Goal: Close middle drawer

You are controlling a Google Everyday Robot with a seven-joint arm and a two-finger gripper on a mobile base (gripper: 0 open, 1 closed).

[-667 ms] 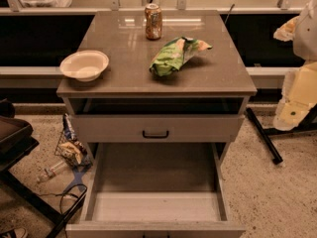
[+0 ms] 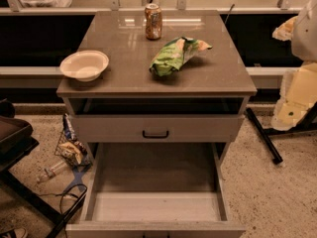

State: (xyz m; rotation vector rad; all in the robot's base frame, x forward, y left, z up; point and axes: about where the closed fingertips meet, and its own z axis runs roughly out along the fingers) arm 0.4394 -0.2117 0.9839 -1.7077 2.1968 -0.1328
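The middle drawer (image 2: 154, 207) is pulled far out of the pale grey-beige cabinet, towards the bottom of the camera view. It is empty inside, and its low front (image 2: 198, 230) runs along the frame's bottom edge. Above it, the top drawer (image 2: 114, 129) with a dark loop handle (image 2: 155, 134) stands slightly out, with a dark gap under the tabletop. The lowest drawer is hidden. My gripper is partly in view; only its pale fingers show at the right edge, level with the cabinet and apart from it.
The cabinet top (image 2: 124, 68) holds a white bowl (image 2: 84, 65), a soda can (image 2: 153, 21) and a green snack bag (image 2: 176, 54). Litter and a bottle (image 2: 69, 152) lie on the floor to the left, by a dark stand (image 2: 20, 148). A black bar (image 2: 263, 135) lies on the floor to the right.
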